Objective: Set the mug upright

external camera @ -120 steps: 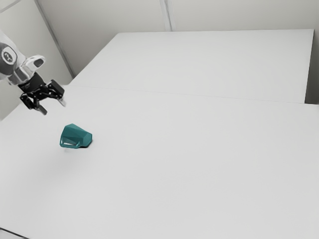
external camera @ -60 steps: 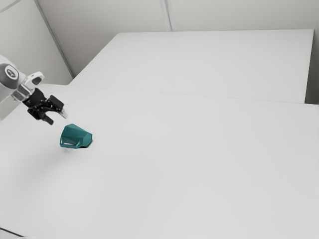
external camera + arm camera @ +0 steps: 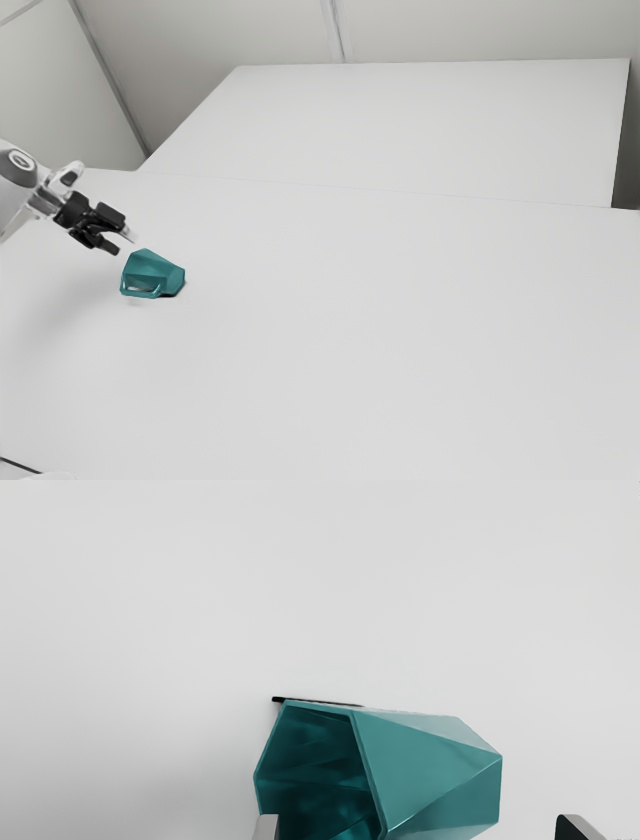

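Exterior view: fingers (image 3: 109, 248), spread, at ten o'clock from the sideways mug (image 3: 155, 272), probably light, stiff, slick; best gripped across its body near the rim.

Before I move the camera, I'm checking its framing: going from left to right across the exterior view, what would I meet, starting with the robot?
White-and-grey robot arm → black two-finger hand → teal faceted mug, lying on its side.
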Motion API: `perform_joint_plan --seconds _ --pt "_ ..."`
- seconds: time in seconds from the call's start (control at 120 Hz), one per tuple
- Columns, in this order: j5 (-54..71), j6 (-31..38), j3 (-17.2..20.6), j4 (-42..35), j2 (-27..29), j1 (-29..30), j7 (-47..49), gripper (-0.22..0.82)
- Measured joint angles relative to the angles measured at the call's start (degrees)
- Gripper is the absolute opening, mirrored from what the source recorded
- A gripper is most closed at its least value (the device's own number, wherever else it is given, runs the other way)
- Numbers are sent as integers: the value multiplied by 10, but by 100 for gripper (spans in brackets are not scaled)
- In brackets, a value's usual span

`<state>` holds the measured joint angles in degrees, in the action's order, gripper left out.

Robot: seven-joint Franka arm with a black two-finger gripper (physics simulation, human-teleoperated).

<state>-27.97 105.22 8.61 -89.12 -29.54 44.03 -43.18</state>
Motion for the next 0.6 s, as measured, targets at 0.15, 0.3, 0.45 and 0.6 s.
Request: perform_joint_plan --seconds 0.15,0.3,0.45,0.6 --pt "-11 -16 0 23 -23 0 -28 60" --pt "-26 -31 0 24 -38 8 -50 60" --pt "-35 -40 1 25 -48 12 -68 60" --pt "-50 -61 2 40 -64 25 -83 60"
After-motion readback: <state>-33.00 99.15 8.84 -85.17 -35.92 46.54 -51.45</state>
